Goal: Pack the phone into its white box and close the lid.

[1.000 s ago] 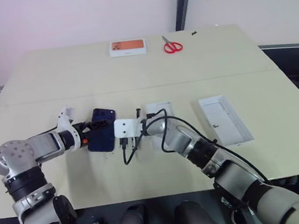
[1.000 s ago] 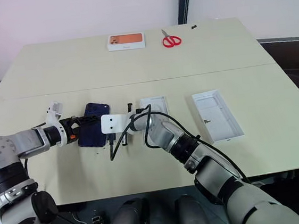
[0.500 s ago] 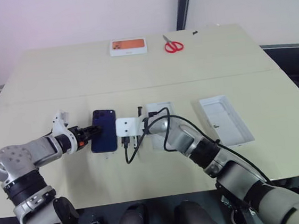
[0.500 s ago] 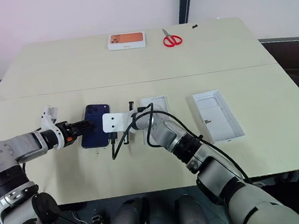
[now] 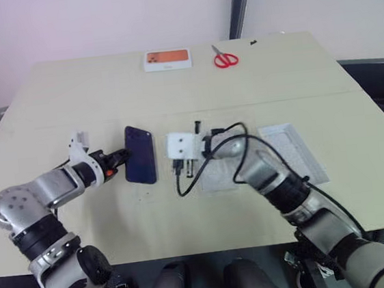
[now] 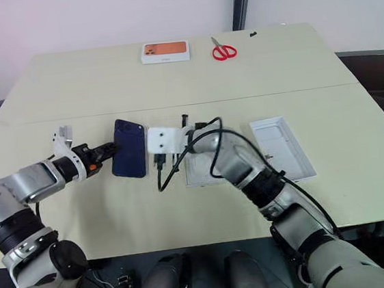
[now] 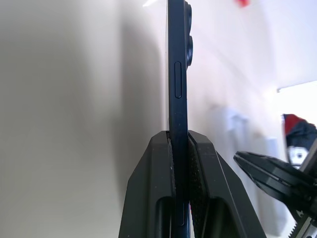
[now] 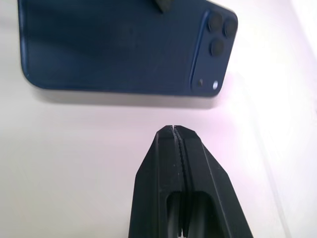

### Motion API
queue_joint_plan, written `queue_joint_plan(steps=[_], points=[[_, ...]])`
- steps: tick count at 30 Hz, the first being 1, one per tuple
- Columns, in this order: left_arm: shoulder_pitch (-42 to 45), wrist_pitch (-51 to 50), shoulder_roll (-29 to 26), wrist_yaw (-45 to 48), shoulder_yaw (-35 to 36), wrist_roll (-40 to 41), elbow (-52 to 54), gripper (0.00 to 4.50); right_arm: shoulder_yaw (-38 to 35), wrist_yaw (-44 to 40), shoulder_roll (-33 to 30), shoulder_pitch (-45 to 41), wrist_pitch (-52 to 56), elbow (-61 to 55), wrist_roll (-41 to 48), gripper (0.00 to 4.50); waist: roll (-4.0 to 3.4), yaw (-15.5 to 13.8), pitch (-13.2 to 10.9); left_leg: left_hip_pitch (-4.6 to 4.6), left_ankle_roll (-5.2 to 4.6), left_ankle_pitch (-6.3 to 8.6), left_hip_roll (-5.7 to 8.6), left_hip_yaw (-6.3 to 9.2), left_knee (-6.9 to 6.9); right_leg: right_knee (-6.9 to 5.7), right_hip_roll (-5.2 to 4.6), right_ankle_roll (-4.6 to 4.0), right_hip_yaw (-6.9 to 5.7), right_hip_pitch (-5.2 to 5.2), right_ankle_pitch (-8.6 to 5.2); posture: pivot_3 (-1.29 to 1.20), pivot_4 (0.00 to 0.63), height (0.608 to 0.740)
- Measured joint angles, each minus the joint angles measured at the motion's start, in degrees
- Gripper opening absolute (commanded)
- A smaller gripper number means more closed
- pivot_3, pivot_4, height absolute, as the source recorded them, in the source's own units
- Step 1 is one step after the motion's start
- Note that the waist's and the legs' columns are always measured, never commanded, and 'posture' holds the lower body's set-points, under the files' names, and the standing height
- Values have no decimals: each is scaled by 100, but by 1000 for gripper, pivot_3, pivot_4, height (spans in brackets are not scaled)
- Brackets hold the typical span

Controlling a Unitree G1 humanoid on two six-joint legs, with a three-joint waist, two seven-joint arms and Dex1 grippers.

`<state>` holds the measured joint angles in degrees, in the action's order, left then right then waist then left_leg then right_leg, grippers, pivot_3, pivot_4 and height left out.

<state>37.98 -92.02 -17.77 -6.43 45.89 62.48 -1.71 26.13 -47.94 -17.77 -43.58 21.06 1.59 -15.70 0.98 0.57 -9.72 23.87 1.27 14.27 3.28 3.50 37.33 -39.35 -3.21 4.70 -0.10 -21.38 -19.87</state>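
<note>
Bench: phone now up off the surface, tipped slightly, at 9 o'clock of the white box; lid at 3 o'clock of the box. Was flat a second ago. Left gripper gone from wide to clamped on the phone's edge. Right gripper pulled back, jaws pressed together, empty. Pick looks done; carry to the box next.

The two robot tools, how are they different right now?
The left tool is shut on the phone, pinching its thin edge; the right tool is shut on nothing, its fingers pressed together. The left tool comes at the phone from the robot's left; the right tool points at the phone's blue back from the other side, apart from it. Both have two black fingers.
</note>
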Motion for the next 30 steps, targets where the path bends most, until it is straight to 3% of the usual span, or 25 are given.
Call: queue_joint_plan(steps=[5, 12, 17, 22, 30], points=[[703, 12, 1159, -801, 121, 687, 483, 49, -914, -686, -814, 284, 388, -852, 892, 0, 7, 1, 0, 11, -1, 1, 1, -1, 4, 14, -2, 1, -2, 3, 0, 0, 150, 740], [232, 254, 2663, -2135, -575, 1052, 869, 49, -1576, -1070, -1725, 899, 484, -989, 1547, 0, 10, 23, -3, 12, -2, 0, -5, -12, -4, 11, 2, 1, 5, -4, 0, 0, 150, 740], [-216, 596, 2690, -2647, -926, 1136, 880, 49, -1950, -1214, -2188, 1301, 623, -1009, 1896, 0, 12, 0, -5, 12, -2, 0, -6, -13, 5, 10, 5, 1, 9, -1, 0, 0, 150, 740], [-489, 1058, 2730, -2811, -1379, 1422, 908, 49, -2308, -1339, -2244, 1692, 946, -1132, 2552, 0, 12, -72, -5, 15, -5, 2, -6, -13, 12, 18, 4, 1, 9, 5, 0, 0, 150, 740], [-807, 1515, 2786, -2900, -2162, 1678, 846, 49, -2332, -1228, -2347, 1894, 971, -1132, 2728, 0, 12, -130, -5, 19, -6, 2, -5, -14, 20, 18, 4, 1, 9, 5, 0, 0, 150, 740]])
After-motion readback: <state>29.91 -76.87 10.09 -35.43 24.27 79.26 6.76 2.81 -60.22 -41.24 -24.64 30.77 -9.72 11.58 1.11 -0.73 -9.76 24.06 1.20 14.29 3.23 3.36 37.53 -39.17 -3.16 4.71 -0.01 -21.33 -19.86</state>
